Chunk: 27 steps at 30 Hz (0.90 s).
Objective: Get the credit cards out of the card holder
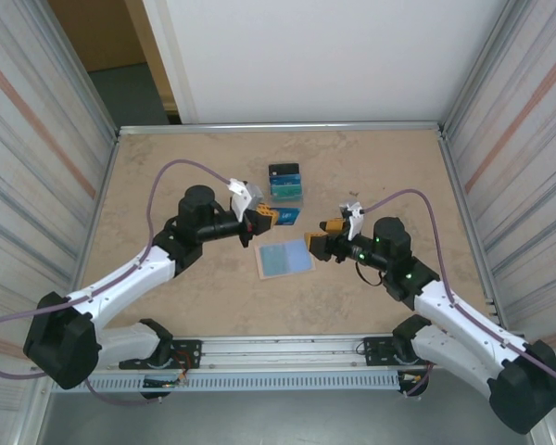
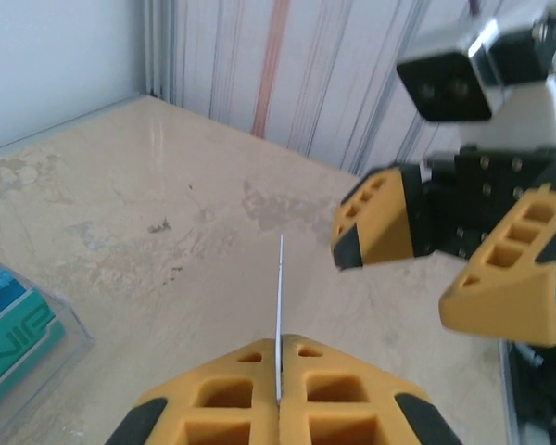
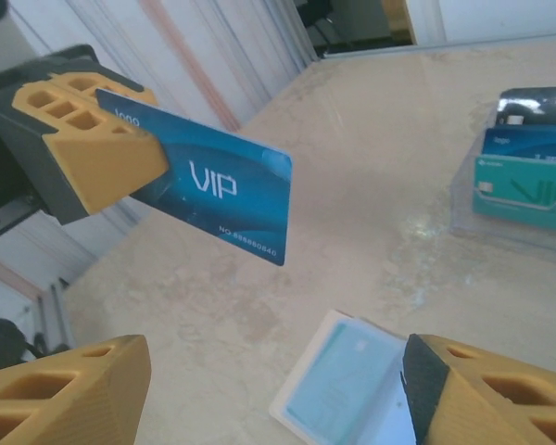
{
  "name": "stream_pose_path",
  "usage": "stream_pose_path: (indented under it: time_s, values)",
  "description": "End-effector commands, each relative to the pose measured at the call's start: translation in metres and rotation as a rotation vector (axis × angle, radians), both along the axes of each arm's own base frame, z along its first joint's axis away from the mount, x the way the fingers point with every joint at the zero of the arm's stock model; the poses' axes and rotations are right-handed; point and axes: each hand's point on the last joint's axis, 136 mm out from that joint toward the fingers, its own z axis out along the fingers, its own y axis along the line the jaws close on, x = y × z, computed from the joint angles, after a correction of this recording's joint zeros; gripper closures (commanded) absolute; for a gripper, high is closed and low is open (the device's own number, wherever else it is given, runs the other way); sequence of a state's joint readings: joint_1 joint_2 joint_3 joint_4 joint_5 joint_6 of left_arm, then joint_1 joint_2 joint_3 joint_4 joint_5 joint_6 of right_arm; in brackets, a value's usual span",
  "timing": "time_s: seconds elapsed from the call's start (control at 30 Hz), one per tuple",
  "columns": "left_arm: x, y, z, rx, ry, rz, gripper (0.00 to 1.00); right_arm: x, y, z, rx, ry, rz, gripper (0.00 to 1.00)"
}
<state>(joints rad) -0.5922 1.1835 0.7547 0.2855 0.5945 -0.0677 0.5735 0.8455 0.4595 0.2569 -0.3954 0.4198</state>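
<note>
**A:** So, where is the blue credit card point(image 3: 224, 199) just now?

**B:** It is pinched in the left hand point(image 1: 264, 220), whose fingers are closed flat on one short end. It hangs above the surface point(image 1: 185, 167), apart from the card holder point(image 1: 285, 260).

**A:** And the holder?

**B:** It lies spread open on the surface, pale blue side up. In the top view that is about five o'clock from the left hand and eight o'clock from the right hand point(image 1: 317, 236), just beside it. I cannot tell whether another card sits inside.

**A:** Which way does the card run?

**B:** Its long axis runs nine to three, free end toward three. It stands on edge, so the left wrist camera sees a thin upright line.

**A:** What does the next move turn on?

**B:** I judge it is a handover to the right hand, which gapes wide and holds nothing.

**A:** How does the card look?

**B:** It is glossy dark blue, marked "VIP" in white, thin and stiff.
</note>
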Motion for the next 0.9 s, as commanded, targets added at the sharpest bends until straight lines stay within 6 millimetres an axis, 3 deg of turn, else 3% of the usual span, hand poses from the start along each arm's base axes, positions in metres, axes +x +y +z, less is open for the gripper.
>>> stream_pose_path:
  time_s: [0.0,0.47,0.57,0.73,0.8,0.87]
  values:
    - [-0.007,0.001,0.034,-0.163,0.055,-0.051,1.00,0.002,0.010,0.030,0.139,-0.047,0.045,0.28]
    - [-0.019,-0.003,0.035,-0.228,0.164,-0.159,1.00,0.002,0.045,0.060,0.203,-0.126,0.258,0.36]
    - [-0.019,-0.003,0.034,-0.228,0.168,-0.161,1.00,0.002,0.050,0.065,0.213,-0.130,0.292,0.47]
    - [-0.017,-0.002,0.030,-0.225,0.170,-0.149,1.00,-0.001,0.052,0.067,0.210,-0.137,0.317,0.85]
    - [-0.015,-0.001,0.030,-0.224,0.163,-0.142,1.00,-0.003,0.051,0.065,0.200,-0.136,0.316,0.95]
    - [-0.015,-0.001,0.031,-0.220,0.156,-0.137,0.89,-0.004,0.049,0.062,0.179,-0.133,0.309,1.00]
